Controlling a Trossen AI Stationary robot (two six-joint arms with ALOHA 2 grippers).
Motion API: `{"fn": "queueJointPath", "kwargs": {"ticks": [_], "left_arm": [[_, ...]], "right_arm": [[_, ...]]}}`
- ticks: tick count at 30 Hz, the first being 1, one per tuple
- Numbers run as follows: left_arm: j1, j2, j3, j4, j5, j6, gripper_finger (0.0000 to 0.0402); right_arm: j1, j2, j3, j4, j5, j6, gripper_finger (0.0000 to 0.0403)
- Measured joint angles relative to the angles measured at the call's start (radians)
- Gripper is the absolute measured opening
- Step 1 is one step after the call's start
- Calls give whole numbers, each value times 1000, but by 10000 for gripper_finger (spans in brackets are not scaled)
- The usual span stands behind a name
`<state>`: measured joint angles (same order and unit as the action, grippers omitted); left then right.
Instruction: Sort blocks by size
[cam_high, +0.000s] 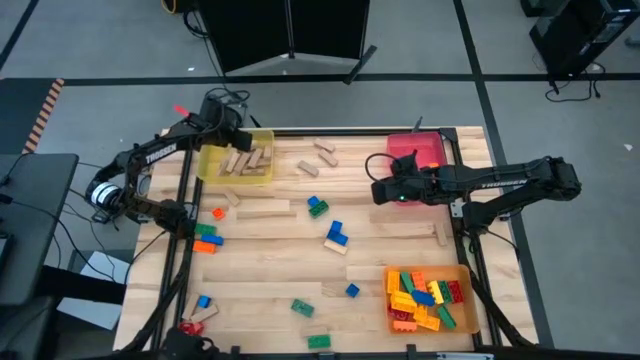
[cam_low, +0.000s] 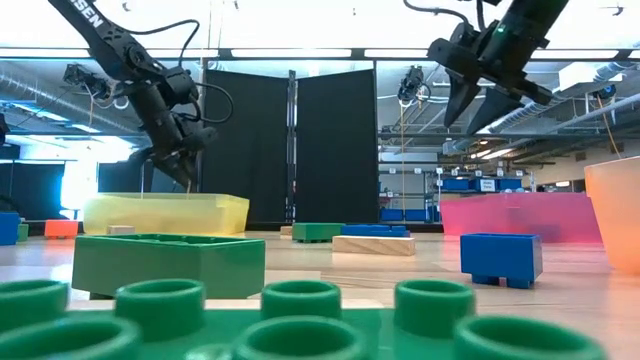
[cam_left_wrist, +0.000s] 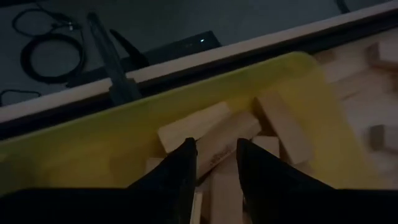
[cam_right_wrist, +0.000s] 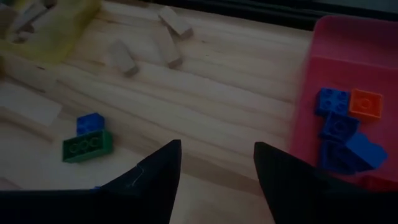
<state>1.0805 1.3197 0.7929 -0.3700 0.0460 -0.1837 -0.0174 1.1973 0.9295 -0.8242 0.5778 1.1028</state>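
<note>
My left gripper hovers open over the yellow tray at the table's far left. Several tan wooden blocks lie in that tray below its fingers, with nothing between them. My right gripper hangs open above the bare table, just left of the red tray, which holds blue and orange bricks. Loose blocks lie about the table: a green-and-blue brick pair, a blue brick and short wooden blocks.
An orange tray full of mixed bricks stands at the near right. Long wooden pieces lie mid-table. Small bricks sit at the left edge, others along the near edge. A green brick stands close before the low camera.
</note>
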Motion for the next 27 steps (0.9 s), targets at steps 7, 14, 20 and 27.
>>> {"fn": "queueJointPath", "kwargs": {"ticks": [7,14,20,27], "left_arm": [[0,0,69,-55,1,0,123],[-8,-1,171,-225,20,55,123],[-89,-95,186,-263,22,47,122],[-240,-245,185,-285,-37,-60,122]], "right_arm": [[0,0,0,108,10,-48,221],[-27,1,0,278,25,-234,235],[-26,1,0,586,-109,-668,263],[3,14,63,694,-213,-952,308]]}}
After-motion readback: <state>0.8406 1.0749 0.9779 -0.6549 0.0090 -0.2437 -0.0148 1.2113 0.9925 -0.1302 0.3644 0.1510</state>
